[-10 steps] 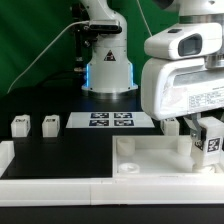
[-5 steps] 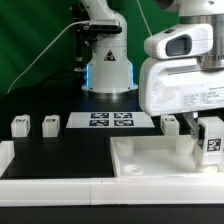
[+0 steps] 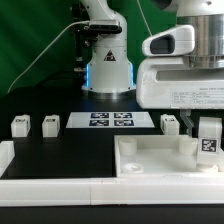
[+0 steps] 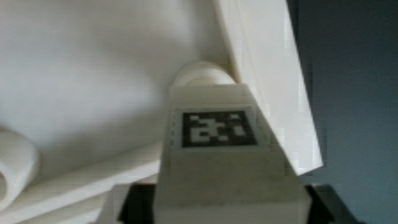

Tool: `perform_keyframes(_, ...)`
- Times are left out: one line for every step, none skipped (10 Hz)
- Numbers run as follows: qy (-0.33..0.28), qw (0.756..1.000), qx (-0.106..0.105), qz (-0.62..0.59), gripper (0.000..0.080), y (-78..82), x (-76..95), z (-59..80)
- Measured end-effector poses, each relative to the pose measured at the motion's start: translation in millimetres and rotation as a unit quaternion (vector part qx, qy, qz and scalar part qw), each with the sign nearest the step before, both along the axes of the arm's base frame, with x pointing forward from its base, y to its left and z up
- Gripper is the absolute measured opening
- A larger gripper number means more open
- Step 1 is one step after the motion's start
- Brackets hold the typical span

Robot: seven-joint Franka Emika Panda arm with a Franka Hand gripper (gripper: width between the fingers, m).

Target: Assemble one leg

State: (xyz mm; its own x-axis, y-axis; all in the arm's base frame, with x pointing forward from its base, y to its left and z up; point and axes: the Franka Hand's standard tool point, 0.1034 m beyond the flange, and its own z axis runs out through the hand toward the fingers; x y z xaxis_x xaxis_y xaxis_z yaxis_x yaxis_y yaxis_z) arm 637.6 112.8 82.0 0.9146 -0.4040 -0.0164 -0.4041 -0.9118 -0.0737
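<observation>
My gripper [image 3: 207, 128] is shut on a white leg [image 3: 208, 140] with a marker tag on its face. It holds the leg upright over the near right corner of the large white tray-like part [image 3: 150, 165]. In the wrist view the held leg [image 4: 217, 140] fills the middle, its tip beside the tray's raised rim [image 4: 267, 80], with the dark fingers [image 4: 134, 203] on both sides of it. Three more legs stand on the black table: two at the exterior view's left [image 3: 19, 125] [image 3: 50, 124] and one behind the tray [image 3: 169, 123].
The marker board [image 3: 110, 121] lies flat at the table's middle back. The robot base [image 3: 108, 60] stands behind it. A white rail [image 3: 50, 180] runs along the front and left edge of the table.
The gripper with the leg has turned: the leg now faces the camera squarely and still sits over the tray's corner.
</observation>
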Motion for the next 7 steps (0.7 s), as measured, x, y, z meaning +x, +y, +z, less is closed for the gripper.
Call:
perform_keyframes(0.005,0.997,0.0,-0.071,0.0293,-1.4,-0.5,-0.6)
perform_keyframes(0.008,0.991,0.0,-0.136,0.0293,-2.7,-1.4,-1.3)
perform_keyframes(0.011,0.981,-0.001,-0.196,0.0293,-3.0,-1.8,-1.0)
perform_keyframes(0.016,0.964,0.0,-0.265,0.0293,-3.0,-1.9,-1.1)
perform_keyframes(0.021,0.947,0.003,-0.322,0.0293,-3.5,-1.9,-1.3)
perform_keyframes(0.024,0.934,0.005,-0.356,0.0293,-3.4,-1.9,-1.5)
perform_keyframes(0.03,0.911,0.008,-0.412,0.0293,-3.4,-2.4,-1.9)
